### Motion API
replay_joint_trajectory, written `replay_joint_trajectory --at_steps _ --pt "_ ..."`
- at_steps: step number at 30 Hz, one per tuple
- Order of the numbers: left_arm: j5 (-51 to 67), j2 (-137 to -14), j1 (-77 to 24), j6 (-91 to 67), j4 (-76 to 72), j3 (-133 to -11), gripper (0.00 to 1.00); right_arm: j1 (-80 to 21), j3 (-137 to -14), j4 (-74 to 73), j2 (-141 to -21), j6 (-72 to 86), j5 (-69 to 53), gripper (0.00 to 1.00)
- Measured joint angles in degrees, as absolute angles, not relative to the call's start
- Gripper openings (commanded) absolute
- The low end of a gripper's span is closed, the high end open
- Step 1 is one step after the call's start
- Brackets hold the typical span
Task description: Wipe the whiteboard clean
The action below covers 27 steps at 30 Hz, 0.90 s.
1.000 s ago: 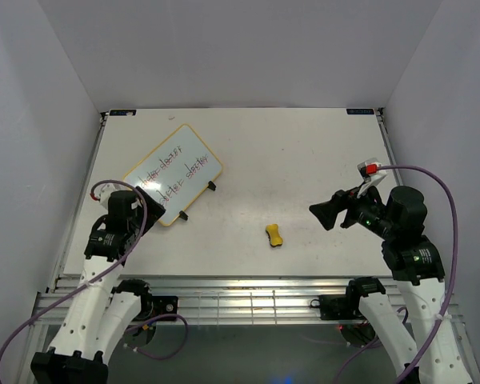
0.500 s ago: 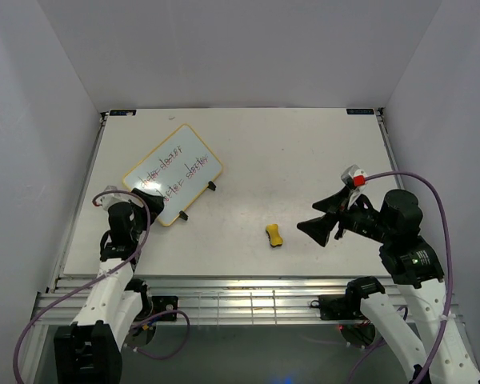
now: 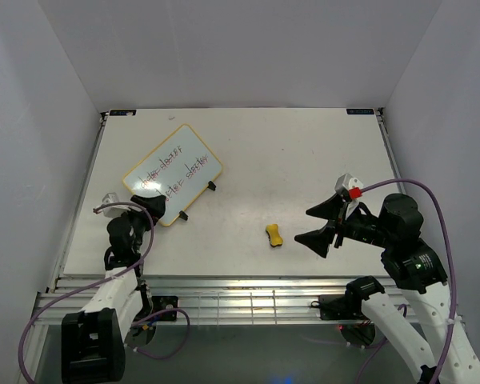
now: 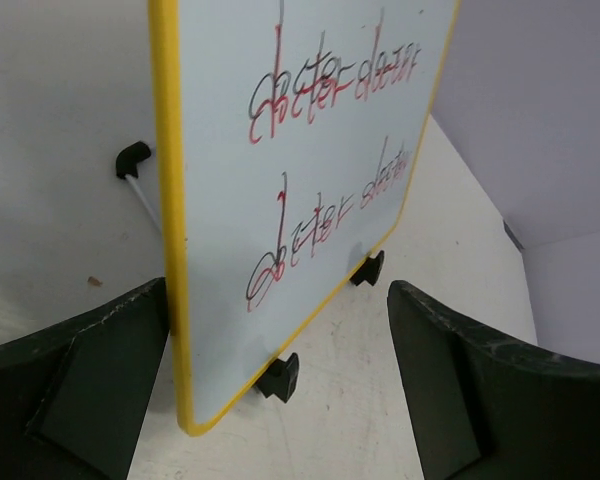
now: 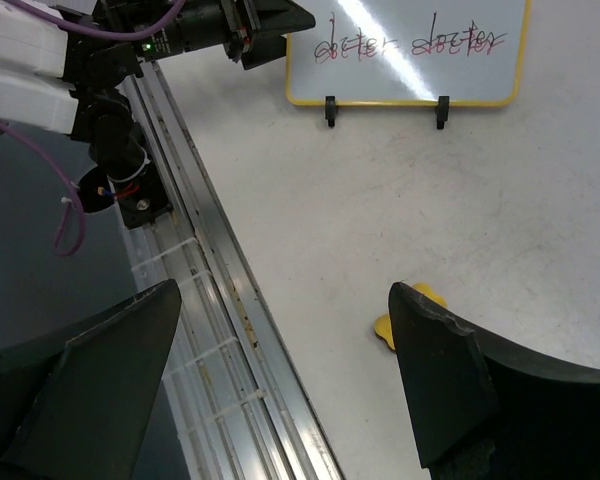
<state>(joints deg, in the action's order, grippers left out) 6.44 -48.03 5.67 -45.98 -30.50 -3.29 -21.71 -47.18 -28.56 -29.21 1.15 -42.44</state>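
Top view: your right gripper (image 3: 303,226), already open a second ago, is advancing on the yellow bone-shaped eraser (image 3: 274,235) and is now standing wide and empty just beside it. Your left gripper (image 3: 154,207) is swinging in to the near corner of the whiteboard (image 3: 174,174), which is staying unmoved on the table (image 3: 304,152) at left rear. Left wrist view: the wide, empty fingers (image 4: 75,400) are flanking the board's yellow frame, though you cannot tell whether they are touching it. Both lines of handwriting (image 4: 330,90) are remaining. Right wrist view: the eraser is lying partly behind one open finger (image 5: 460,390). You are likely preparing a pick-up, and no wiping is under way yet.
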Motion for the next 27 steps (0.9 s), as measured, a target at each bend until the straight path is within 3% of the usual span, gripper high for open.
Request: replay_joint_trajectory --at_steps 12,18,20,22,27 --pt "16.4 -61.6 16.5 -47.4 -46.7 -2.6 0.98 -23.4 -48.3 -29.9 -30.0 -1.0 -42.7 0.90" --pt "20.9 -68.3 17.0 -47.9 -54.8 -2.6 0.98 -23.6 -48.3 -29.9 -30.1 -1.5 -42.9 0.90" --pt "23.4 -72.8 17.1 -48.1 -59.5 -2.6 0.93 -23.6 -48.3 -29.9 -30.2 -1.6 -43.0 0.90" --pt "25.6 -77.4 17.1 -49.0 -63.7 -2.6 0.78 -23.7 -48.3 -29.9 -30.3 -1.6 -43.1 0.90" --pt "29.7 -88.6 18.1 -52.4 -72.1 -2.7 0.62 -23.8 -48.3 -30.0 -30.5 -1.7 -43.2 0.90"
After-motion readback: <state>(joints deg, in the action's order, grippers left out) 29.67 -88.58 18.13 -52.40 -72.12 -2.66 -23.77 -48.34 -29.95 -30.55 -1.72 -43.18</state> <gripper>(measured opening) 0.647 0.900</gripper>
